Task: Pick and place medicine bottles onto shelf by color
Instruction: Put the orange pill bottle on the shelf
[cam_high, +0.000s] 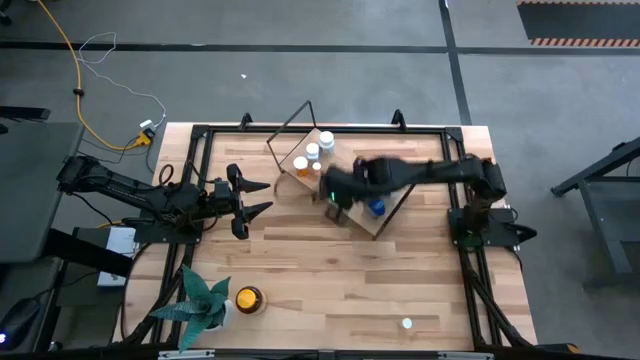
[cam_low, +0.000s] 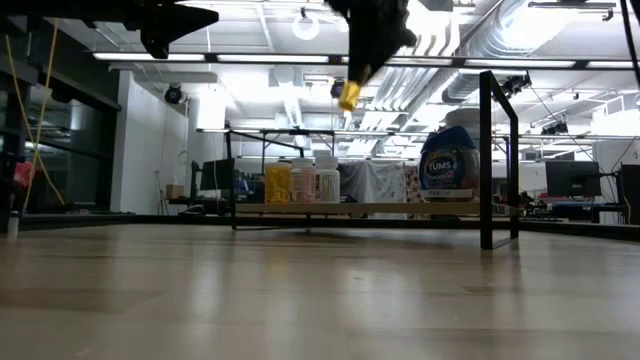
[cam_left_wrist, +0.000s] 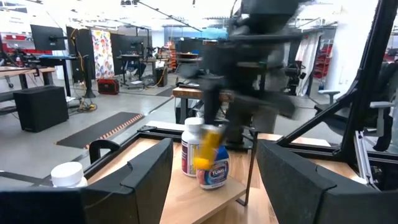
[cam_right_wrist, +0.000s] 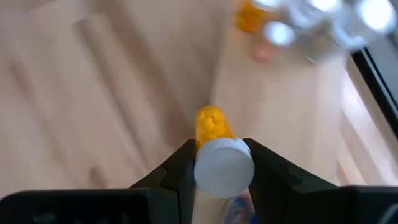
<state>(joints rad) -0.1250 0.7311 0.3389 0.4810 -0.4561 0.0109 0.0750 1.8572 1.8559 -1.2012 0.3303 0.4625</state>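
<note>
Black fingers (cam_right_wrist: 273, 171) of the right gripper (cam_right_wrist: 222, 167) clamp a yellow-orange bottle (cam_right_wrist: 214, 127) with a white cap above the pale wood shelf (cam_high: 352, 218) and its thin black wire frames. On the shelf stand orange and white bottles (cam_high: 312, 155) with white caps, and a blue bottle (cam_high: 376, 207). Near the shelf on the light, wood-grained counter (cam_high: 330, 270), a green plant (cam_high: 200, 300) sits beside an amber bottle (cam_high: 247, 298) with a yellow cap.

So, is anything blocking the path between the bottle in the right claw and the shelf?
Nothing visible. The right claw holds the yellow bottle in the air above the shelf. The bottles on the board, orange and white ones and a blue one, sit off to the sides.
</note>
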